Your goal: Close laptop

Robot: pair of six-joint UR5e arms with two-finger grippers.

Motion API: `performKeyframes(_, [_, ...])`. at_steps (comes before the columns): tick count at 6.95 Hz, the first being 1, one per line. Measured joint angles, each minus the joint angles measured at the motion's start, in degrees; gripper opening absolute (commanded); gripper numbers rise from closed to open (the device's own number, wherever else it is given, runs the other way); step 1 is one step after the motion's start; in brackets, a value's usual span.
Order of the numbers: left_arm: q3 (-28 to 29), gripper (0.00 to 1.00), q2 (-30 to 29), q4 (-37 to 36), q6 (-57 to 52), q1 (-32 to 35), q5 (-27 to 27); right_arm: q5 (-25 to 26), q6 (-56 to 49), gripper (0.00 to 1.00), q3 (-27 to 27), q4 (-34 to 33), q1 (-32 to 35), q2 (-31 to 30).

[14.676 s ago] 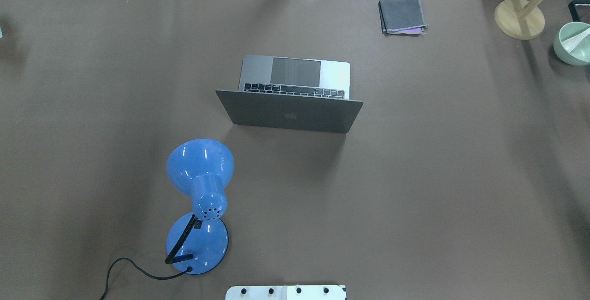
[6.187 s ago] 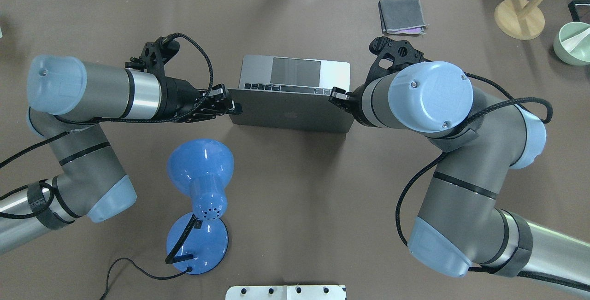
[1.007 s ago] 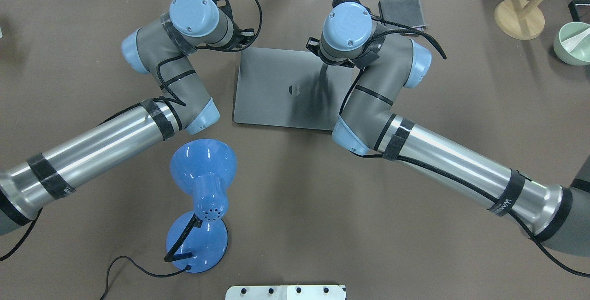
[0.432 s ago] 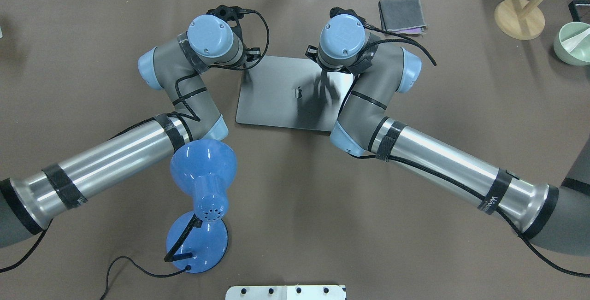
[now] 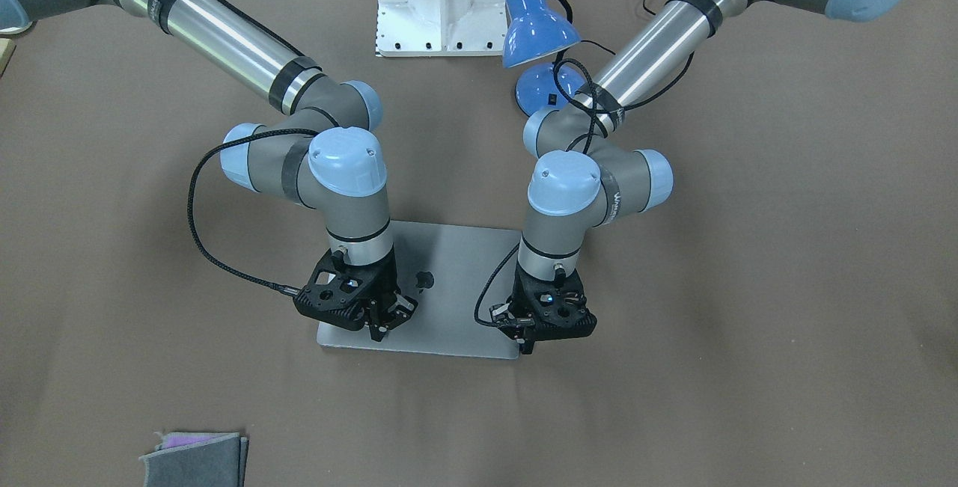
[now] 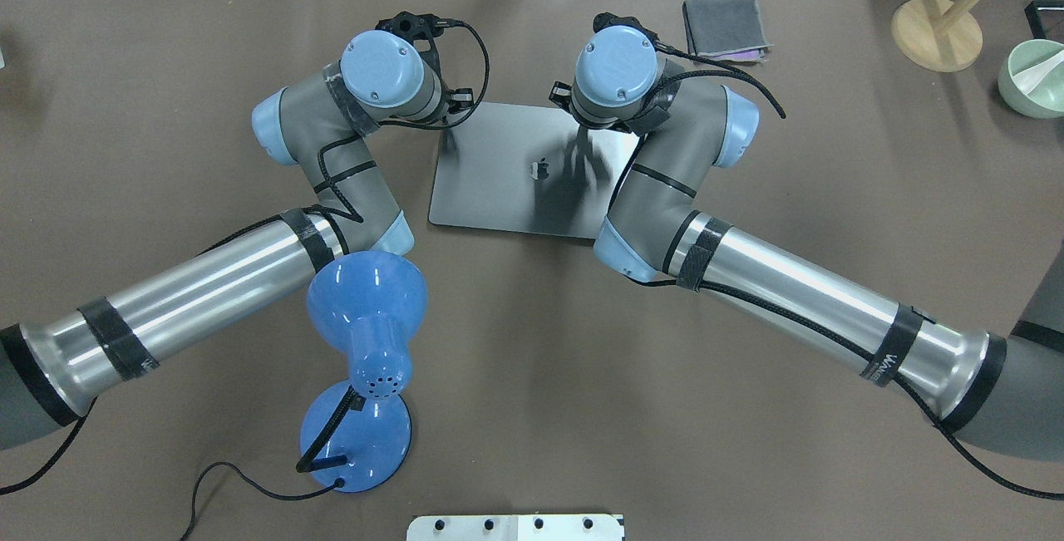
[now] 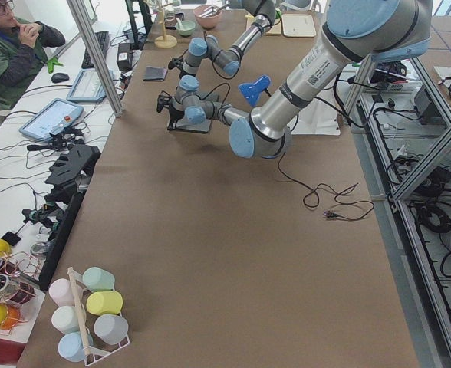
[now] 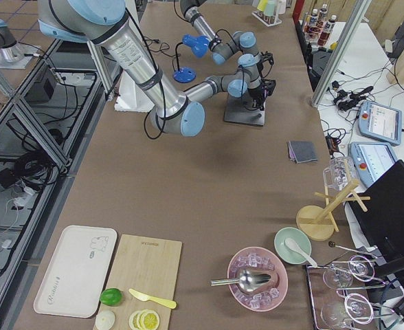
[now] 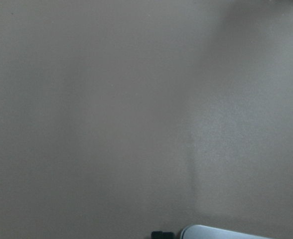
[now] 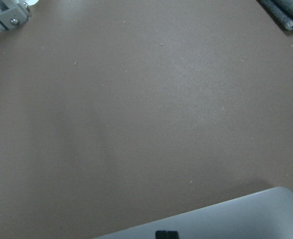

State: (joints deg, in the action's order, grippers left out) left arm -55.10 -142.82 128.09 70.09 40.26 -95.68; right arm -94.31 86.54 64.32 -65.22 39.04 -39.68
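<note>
Lying shut and flat on the brown desk (image 5: 786, 247), the laptop (image 5: 449, 285) sits toward 6 o'clock from the front-facing view's centre, grey lid up. The right pincer (image 5: 379, 331) points down at the lid's 7 o'clock corner and the left pincer (image 5: 527, 345) at its 5 o'clock corner. Each looks drawn together and holds nothing. A blue lamp (image 5: 535, 23) stands at the laptop's 1 o'clock, and a folded grey cloth (image 5: 194, 457) lies at its 7 o'clock, well apart.

Overhead, both wrists hide the pincers above the lid's 10 and 1 o'clock corners.

Both side views show the laptop small and far off, under the two wrists.

Each wrist view shows a strip of lid at 6 o'clock, with a single black tip there.
</note>
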Motion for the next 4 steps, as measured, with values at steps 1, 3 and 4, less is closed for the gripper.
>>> performKeyframes(1, [-1.9, 0.0, 0.0, 0.0, 0.0, 1.1, -0.8, -0.9, -0.3, 0.0, 1.2, -0.3, 0.7, 0.0])
performKeyframes(3, [-7.4, 0.0, 1.4, -2.2, -0.2, 3.5, -4.7, -3.8, -2.2, 0.0, 5.6, -4.5, 2.4, -0.6])
performKeyframes(4, [-12.7, 0.0, 3.3, -5.9, -0.3, 4.2, -7.1, -5.3, -4.4, 0.0, 11.1, -9.9, 3.0, -1.8])
